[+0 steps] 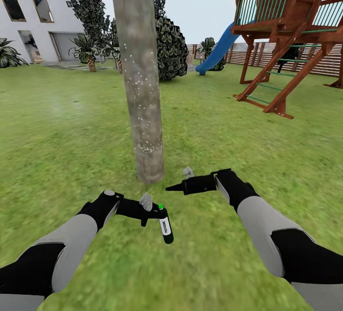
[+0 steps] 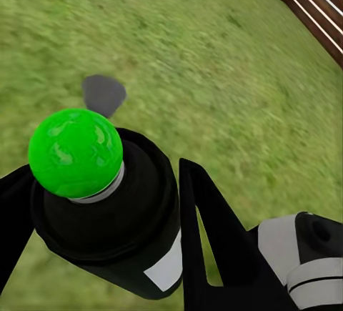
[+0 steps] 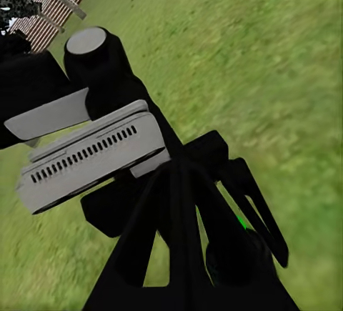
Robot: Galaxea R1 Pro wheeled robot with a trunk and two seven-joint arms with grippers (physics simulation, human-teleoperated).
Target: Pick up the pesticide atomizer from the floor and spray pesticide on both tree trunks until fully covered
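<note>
One tree trunk [image 1: 141, 72], grey-brown and mottled, rises from the grass straight ahead. White pesticide specks [image 1: 143, 87] dot its middle and lower part. My left gripper [image 1: 156, 213] is shut on the pesticide atomizer [image 1: 166, 226], a slim black bottle with a white label and a green top. It hangs below and slightly right of the trunk's base. In the left wrist view the atomizer [image 2: 136, 225] sits between the black fingers [image 2: 211, 247]. My right gripper [image 1: 172, 188] is shut with nothing in it, pointing left just right of the trunk's base. The right gripper [image 3: 179, 254] also shows in its own wrist view.
A wooden playhouse [image 1: 290, 25] with a blue slide [image 1: 216, 51] stands at the right, before a slatted fence [image 1: 267, 53]. A white house [image 1: 33, 10], a short palm [image 1: 88, 53] and dark conifers [image 1: 169, 48] lie behind. Grass [image 1: 62, 129] spreads on all sides.
</note>
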